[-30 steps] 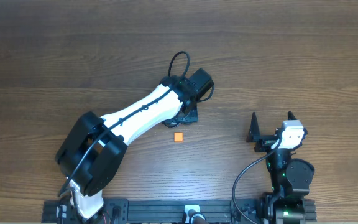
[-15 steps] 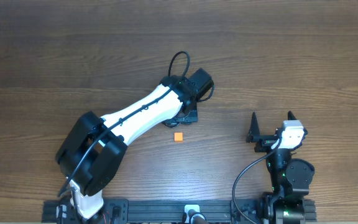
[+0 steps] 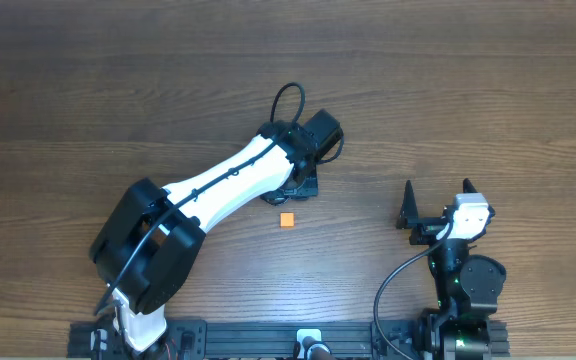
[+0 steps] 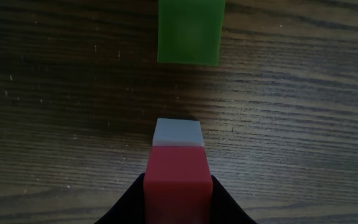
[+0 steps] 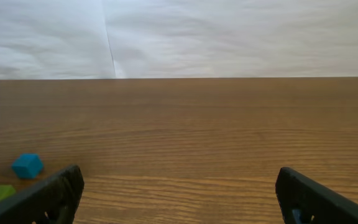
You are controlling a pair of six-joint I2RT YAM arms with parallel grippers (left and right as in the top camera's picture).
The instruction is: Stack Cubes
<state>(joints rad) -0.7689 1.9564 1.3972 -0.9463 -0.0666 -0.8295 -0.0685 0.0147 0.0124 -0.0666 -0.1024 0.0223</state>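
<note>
Left claw [image 4: 178, 198] pinches a red cube [image 4: 178, 177] tight between its two fingers. A grey cube [image 4: 178, 132] sits just past the red one, and I cannot tell if they touch. A green cube [image 4: 190, 31] lies near them on the table [image 3: 118, 80]. An orange cube [image 3: 287, 220] lies close by. Right claw [image 3: 437, 192] is wide open and holds nothing.
</note>
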